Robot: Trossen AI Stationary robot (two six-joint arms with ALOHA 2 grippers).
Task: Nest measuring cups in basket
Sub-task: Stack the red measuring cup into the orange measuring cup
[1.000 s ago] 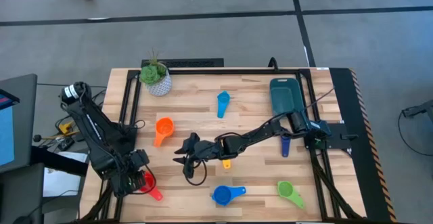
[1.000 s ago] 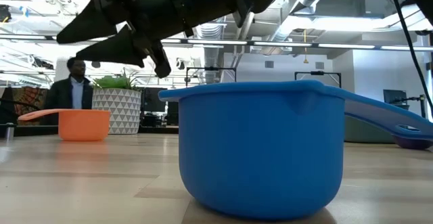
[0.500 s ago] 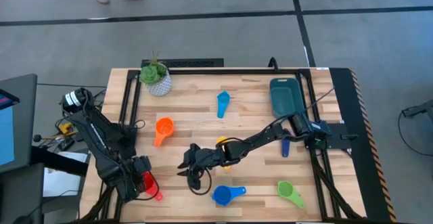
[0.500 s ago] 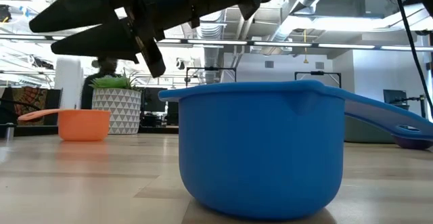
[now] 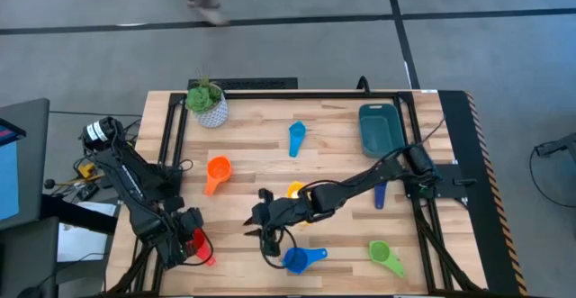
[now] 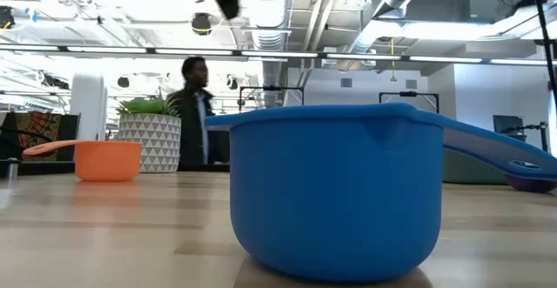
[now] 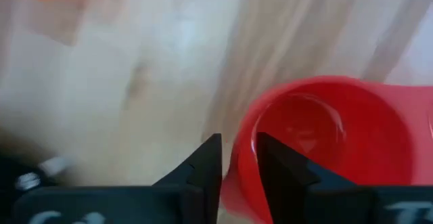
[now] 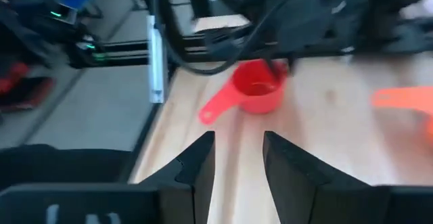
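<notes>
Since a second ago the right gripper [image 5: 262, 227] has slid across the table from just beside the yellow cup [image 5: 294, 190] toward the blue cup [image 5: 293, 259], and now hangs just above and beside that cup's bowl; in the low view its dark shape has risen almost out of the picture.

Starting at the table's left edge, the left gripper [image 5: 186, 242] sits at the red cup [image 7: 325, 139]. Its wrist view shows one finger inside the bowl and one outside, the gap narrow, straddling the wall near the rim. Whether it truly pinches the wall I cannot tell. That rim pinch looks like the natural way to lift a shallow scoop.

Next comes the orange cup [image 5: 217, 170], lying alone, well apart from the blue cup, with the white plant pot [image 5: 209, 107] beyond it at the far edge. The right gripper's fingers stand apart, holding nothing, probably lining up on the blue cup.

Beyond the yellow cup, the light blue cup [image 5: 296, 136] lies toward the far side. The navy cup [image 5: 379, 193] lies partly under the right arm, and the green cup [image 5: 385, 257] sits well right of the blue cup.

Farthest right is the basket [image 5: 381, 129], at the far right corner. It appears empty: no cup is inside it, and no cup is nested in another. By my judgement the task has barely begun.
</notes>
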